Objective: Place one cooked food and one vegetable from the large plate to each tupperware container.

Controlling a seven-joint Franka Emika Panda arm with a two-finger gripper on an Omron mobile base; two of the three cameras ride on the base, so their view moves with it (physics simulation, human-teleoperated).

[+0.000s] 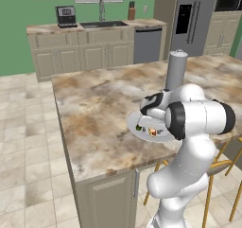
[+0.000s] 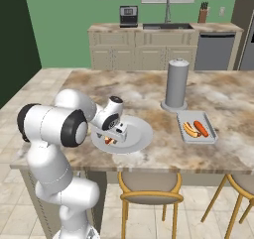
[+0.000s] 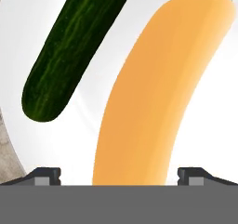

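Over the large plate point(image 2: 141, 134) on the island counter point(image 1: 94, 104), the gripper point(image 3: 119, 174) hangs low with its jaws spread wide and nothing between them yet. One tray point(image 2: 211, 134), well apart to the right, already holds a hot dog and a carrot, so I judge this is the start of the second serving. Directly between the fingertips point(image 3: 44, 175) lies the tan bun side of a hot dog point(image 3: 153, 93), gently curved and smooth; a dark green cucumber point(image 3: 69, 56) lies just beside it, apart. Next, the hand should sink a little and close across the bun.
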